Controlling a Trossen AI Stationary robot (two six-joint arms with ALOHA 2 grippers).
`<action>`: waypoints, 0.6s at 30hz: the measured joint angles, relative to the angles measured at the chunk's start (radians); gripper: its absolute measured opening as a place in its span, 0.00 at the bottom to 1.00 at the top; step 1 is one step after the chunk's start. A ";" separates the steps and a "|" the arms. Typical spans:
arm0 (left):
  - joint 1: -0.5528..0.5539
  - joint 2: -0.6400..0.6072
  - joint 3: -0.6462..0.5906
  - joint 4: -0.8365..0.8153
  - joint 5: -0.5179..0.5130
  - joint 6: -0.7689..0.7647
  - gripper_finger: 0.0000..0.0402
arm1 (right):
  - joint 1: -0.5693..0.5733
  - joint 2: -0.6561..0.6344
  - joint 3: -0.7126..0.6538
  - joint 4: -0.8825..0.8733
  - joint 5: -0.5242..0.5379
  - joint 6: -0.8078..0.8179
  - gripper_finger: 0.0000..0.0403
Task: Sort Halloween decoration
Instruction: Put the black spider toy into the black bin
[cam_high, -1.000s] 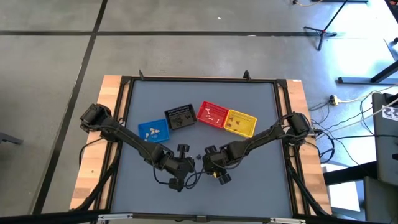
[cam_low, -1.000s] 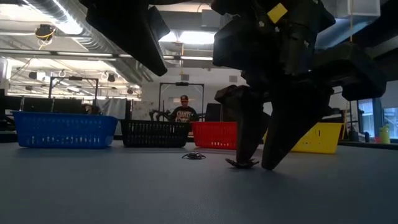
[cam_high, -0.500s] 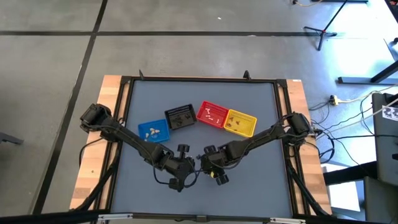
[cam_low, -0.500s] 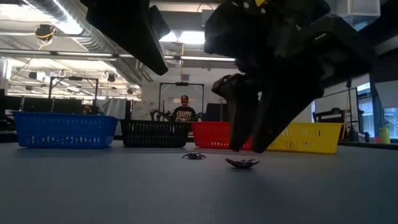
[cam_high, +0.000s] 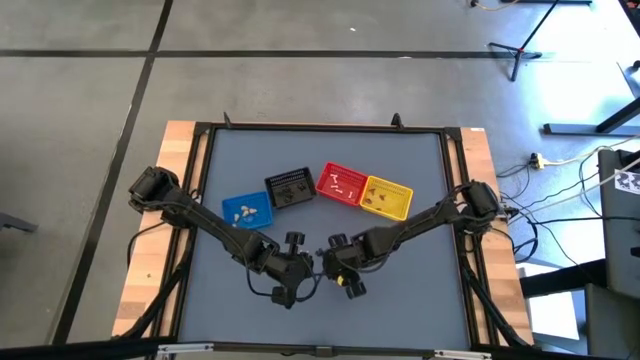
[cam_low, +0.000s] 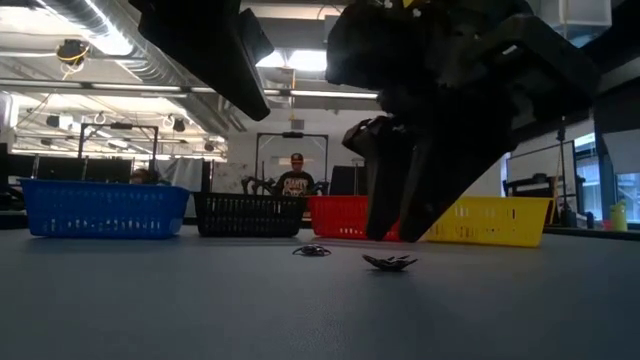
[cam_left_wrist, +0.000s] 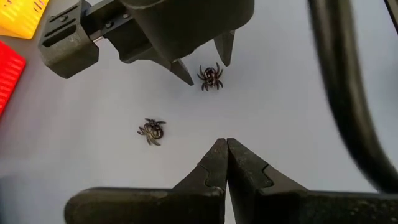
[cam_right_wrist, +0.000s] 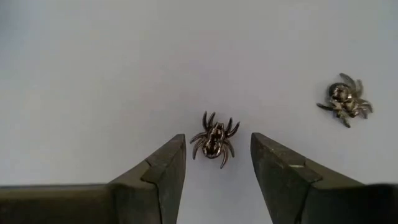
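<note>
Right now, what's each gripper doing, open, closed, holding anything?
Left gripper: closed, empty.
Right gripper: open, empty, over a black spider.

Two dark spider trinkets (cam_right_wrist: 213, 139) (cam_right_wrist: 344, 99) are lying flat on the grey table, the second at ten o'clock from the first

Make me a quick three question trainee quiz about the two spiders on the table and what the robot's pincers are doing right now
1. True or false: the right pincer is open, with a dark spider between its fingers.
2. How many spiders lie loose on the table?
A. one
B. two
C. four
3. Fill in: the left pincer is ____.

Key:
1. true, the spider still rests on the table, not gripped.
2. B, the second spider lies off to one side.
3. shut, holding nothing.
</note>
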 joint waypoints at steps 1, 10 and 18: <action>0.000 0.000 0.000 0.000 0.000 0.000 0.00 | 0.008 -0.001 0.000 0.001 0.016 0.001 0.45; 0.000 0.000 0.000 0.000 0.000 0.000 0.00 | 0.062 -0.002 0.001 0.010 0.149 0.059 0.45; 0.000 0.000 0.000 0.003 0.000 0.000 0.00 | 0.062 0.020 0.002 0.035 0.196 0.090 0.45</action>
